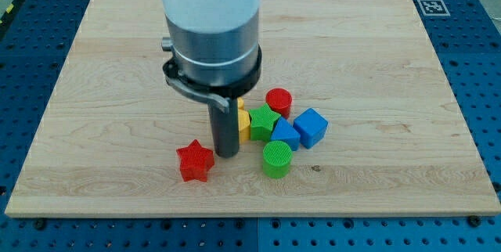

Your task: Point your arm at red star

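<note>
My tip [227, 154] stood on the pale wooden worktop [117, 64], just right of the red plastic star block [195, 161]. No pincer showed, so its state I cannot tell.

On a wooden board [376, 64], my tip [227, 154] stands just right of the red star block [195, 161]. Further right sits a cluster: yellow block [243, 124], green star-like block [264, 122], red cylinder [279, 101] behind, blue blocks [285, 135] [311, 127], green cylinder [276, 159] in front.
</note>
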`<action>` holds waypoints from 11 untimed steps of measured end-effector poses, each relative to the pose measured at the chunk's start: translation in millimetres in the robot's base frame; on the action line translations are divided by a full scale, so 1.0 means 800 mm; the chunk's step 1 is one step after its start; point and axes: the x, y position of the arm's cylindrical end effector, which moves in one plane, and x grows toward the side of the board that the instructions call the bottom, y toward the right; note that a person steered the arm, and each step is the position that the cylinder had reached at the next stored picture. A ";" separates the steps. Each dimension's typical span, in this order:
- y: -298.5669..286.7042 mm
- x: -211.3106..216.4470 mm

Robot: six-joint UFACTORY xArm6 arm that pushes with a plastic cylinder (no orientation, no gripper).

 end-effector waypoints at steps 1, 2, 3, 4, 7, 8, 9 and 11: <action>-0.016 -0.041; -0.033 -0.073; -0.035 -0.098; -0.058 -0.094; -0.208 0.041; -0.180 0.084; -0.145 0.069; -0.088 0.049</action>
